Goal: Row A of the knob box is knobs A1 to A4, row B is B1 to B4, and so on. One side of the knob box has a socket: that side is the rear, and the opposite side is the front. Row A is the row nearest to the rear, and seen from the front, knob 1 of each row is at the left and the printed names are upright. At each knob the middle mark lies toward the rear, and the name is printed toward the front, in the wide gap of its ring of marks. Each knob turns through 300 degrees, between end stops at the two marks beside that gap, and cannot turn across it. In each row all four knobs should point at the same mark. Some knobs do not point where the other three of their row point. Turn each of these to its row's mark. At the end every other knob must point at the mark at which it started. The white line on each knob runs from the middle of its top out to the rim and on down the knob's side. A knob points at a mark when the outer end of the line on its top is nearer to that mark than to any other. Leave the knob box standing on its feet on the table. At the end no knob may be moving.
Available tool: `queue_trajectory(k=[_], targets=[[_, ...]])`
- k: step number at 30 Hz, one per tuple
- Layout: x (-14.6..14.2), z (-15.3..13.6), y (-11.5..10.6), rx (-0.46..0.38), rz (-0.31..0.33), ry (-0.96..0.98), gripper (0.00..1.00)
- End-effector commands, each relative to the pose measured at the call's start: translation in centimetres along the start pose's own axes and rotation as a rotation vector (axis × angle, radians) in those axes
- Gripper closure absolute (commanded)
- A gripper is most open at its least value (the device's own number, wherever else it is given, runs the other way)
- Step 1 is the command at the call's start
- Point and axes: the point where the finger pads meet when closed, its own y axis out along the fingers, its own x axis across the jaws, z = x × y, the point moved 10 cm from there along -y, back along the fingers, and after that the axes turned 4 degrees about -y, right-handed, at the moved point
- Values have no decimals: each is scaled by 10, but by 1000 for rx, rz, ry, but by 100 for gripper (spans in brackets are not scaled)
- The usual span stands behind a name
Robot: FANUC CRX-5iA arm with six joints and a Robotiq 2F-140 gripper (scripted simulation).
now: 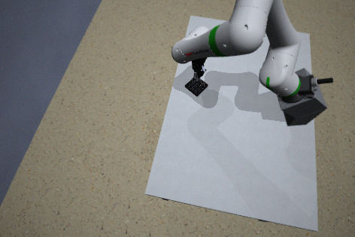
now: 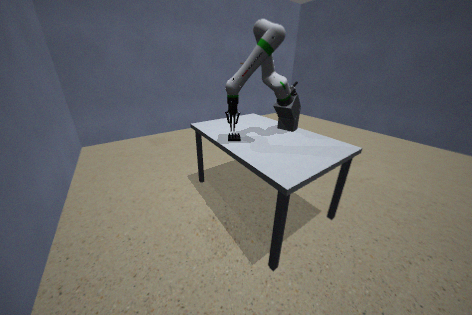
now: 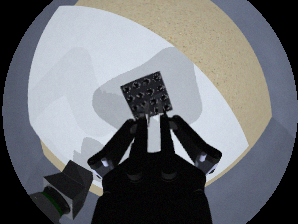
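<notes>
The knob box (image 1: 196,84) is a small black square box standing on the white table, near its far left edge. It also shows in the exterior view (image 2: 233,137) and in the wrist view (image 3: 147,96). Its knobs appear as small dark rounds, and their white lines and marks are too small to read. My gripper (image 3: 153,107) points straight down over the box's edge nearest the wrist camera. Its fingers stand a little apart, with the white table showing between them and nothing held. It hangs just above the box in the top and exterior views (image 1: 198,77) (image 2: 233,129).
The arm's grey base block (image 1: 304,102) stands at the table's right edge. The table's edge runs close to the left of the box. The arm's shadow lies across the table between the base and the box.
</notes>
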Motion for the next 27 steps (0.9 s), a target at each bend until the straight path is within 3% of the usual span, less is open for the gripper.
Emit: queue_trajectory(k=[1, 6, 7, 16, 27], targets=[[0, 0, 0, 0, 0, 0, 88], [0, 0, 0, 0, 0, 0, 88], [0, 0, 0, 0, 0, 0, 0], [0, 0, -11, 0, 0, 0, 0], [0, 0, -71, 0, 0, 0, 0]])
